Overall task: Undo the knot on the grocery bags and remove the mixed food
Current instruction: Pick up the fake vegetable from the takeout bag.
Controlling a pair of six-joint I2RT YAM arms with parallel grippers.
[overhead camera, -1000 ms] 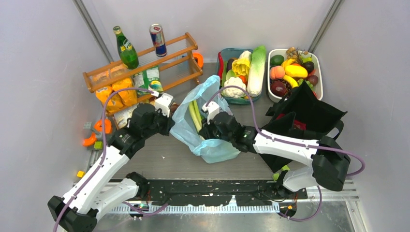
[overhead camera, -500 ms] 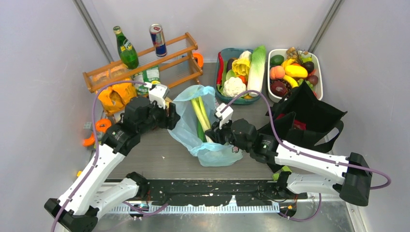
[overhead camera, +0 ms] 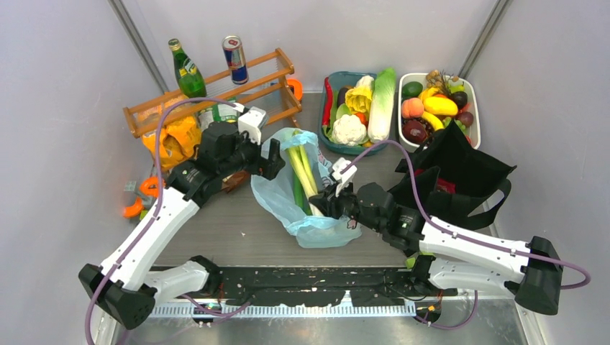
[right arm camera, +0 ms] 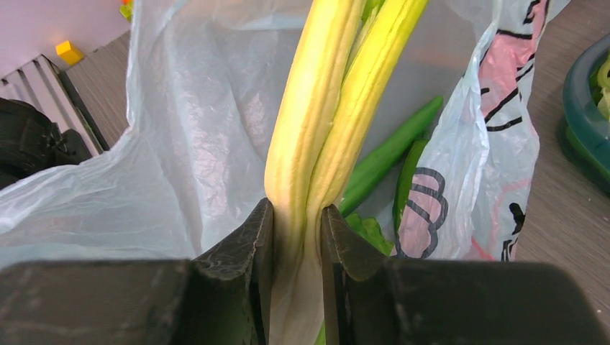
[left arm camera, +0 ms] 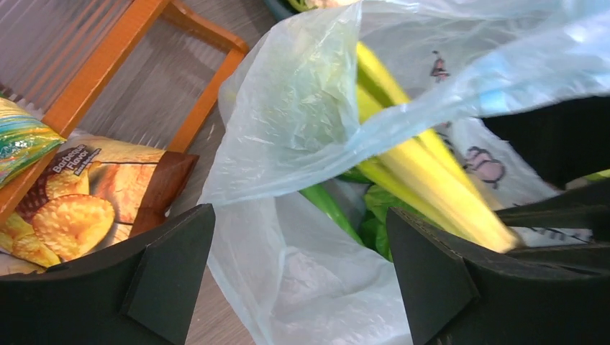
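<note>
The light-blue plastic bag [overhead camera: 284, 194] lies open mid-table, and no knot shows on it. A leek [overhead camera: 302, 167] sticks out of its mouth. My right gripper [right arm camera: 296, 215] is shut on the leek's [right arm camera: 324, 122] pale stem; it sits at the bag's near right side [overhead camera: 327, 203]. Beside the stem inside the bag lie a green cucumber [right arm camera: 392, 154] and cabbage leaves [right arm camera: 370, 233]. My left gripper [left arm camera: 298, 237] is open over the bag's left edge [left arm camera: 288, 144], holding nothing. It shows at the bag's far left [overhead camera: 270, 162]. The black tote [overhead camera: 460, 172] stands to the right.
A wooden rack [overhead camera: 216, 90] with a green bottle [overhead camera: 188, 72] and a can [overhead camera: 234, 60] stands at the far left. Crisp packs [left arm camera: 79, 208] lie under it. A teal vegetable basket [overhead camera: 344, 74] and a white fruit basket [overhead camera: 475, 122] sit at the back.
My left gripper has opened, let go of the bag's edge and risen toward the far side. My right arm has risen a little with the leek held in its jaws.
</note>
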